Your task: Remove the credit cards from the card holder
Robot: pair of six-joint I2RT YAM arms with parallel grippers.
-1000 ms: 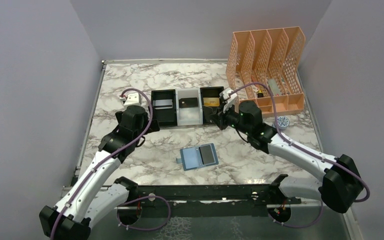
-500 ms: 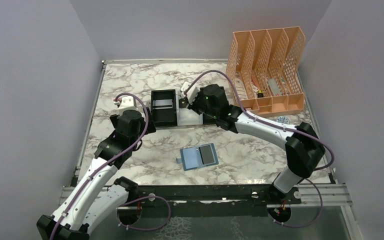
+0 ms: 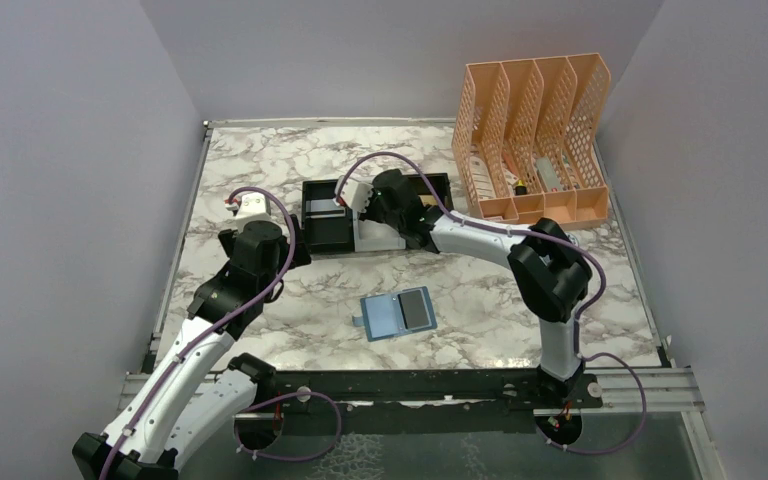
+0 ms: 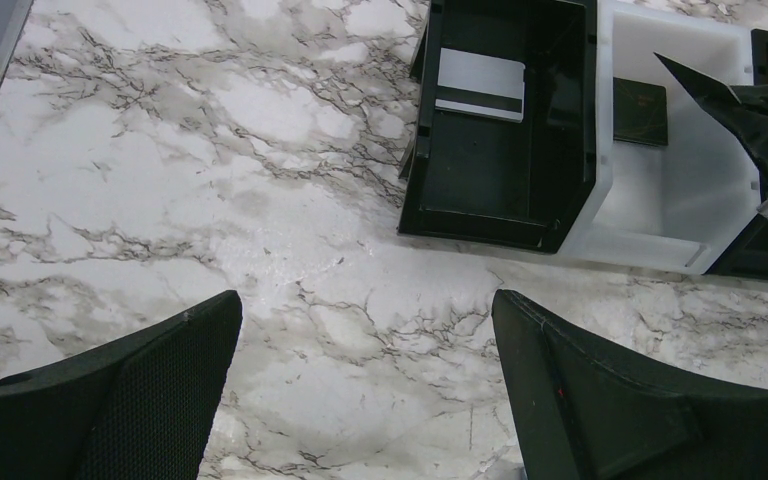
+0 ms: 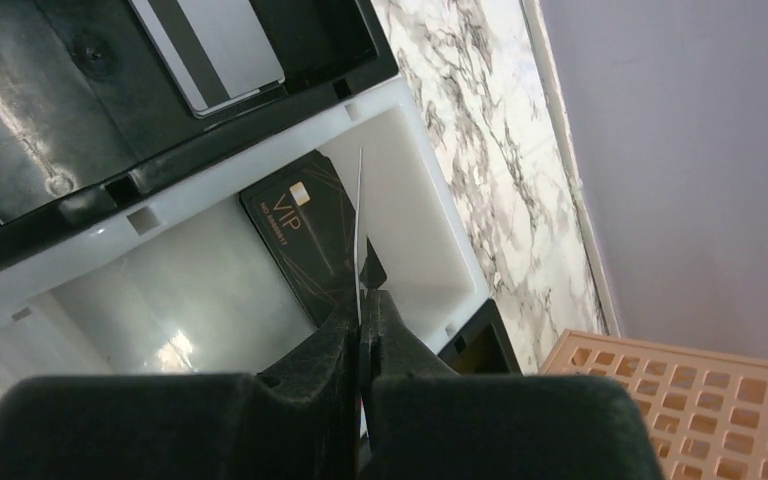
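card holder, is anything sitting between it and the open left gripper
Nothing visible does. The card holder lies open on the table, nearer its near edge than the left gripper, with only bare marble between them. The tray and the right gripper, shut on a thin card, sit farther back.

"vip" on black card point(image 5: 305, 235); smaller line unreadable

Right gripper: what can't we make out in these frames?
Card in the right gripper: edge-on in the right wrist view, face and colour unreadable.
Tray, right bin: top view, right arm covers most.
Wallet: top view only, too small to count its cards.
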